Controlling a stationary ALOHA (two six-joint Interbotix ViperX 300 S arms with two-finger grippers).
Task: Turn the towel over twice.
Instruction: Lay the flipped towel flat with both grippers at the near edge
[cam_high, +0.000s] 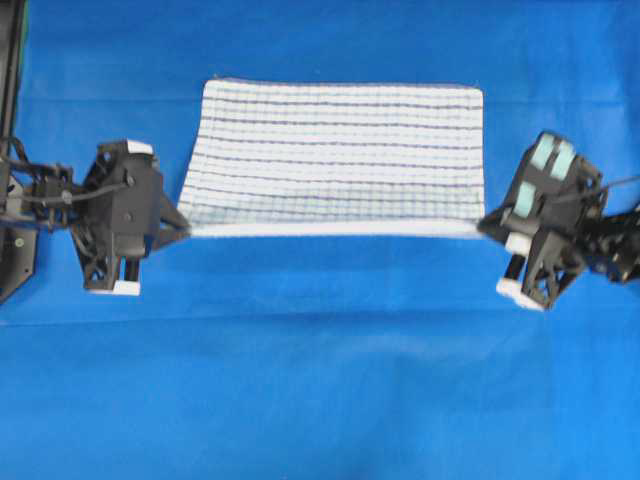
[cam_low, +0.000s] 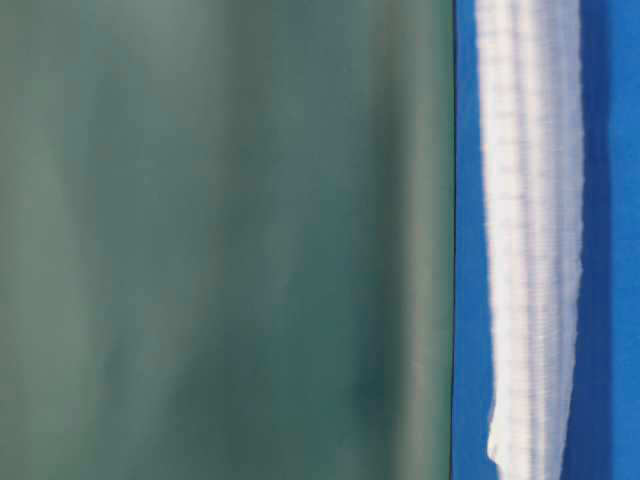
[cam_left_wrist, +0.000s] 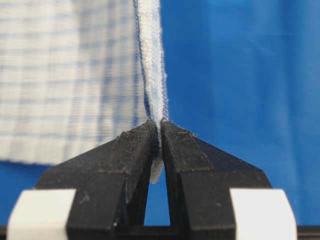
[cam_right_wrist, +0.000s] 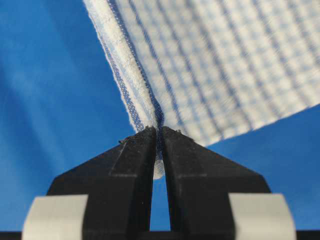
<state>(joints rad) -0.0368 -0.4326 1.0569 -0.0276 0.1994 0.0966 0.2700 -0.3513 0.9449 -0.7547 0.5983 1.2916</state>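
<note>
Blue cloth (cam_high: 320, 380) covers the whole table, and most of it is bare, especially the wide stretch on the near side of the overhead view and the strips past both ends of the towel. That towel (cam_high: 335, 155) sits up toward the far middle, checked side showing, with dark and light blue lines running along its length. Its far edge lies flat on the blue cloth, while the near long edge is pulled tight in a straight line between the two arms, so it's lifted off the surface a bit. The left gripper (cam_high: 185, 225) comes in low from the left side and is pinched hard on the near left corner; in the left wrist view the hem runs straight up out of the closed tips. Same deal on the other side: the right gripper (cam_high: 487, 226) is angled in from the right and clamped on the near right corner.
</note>
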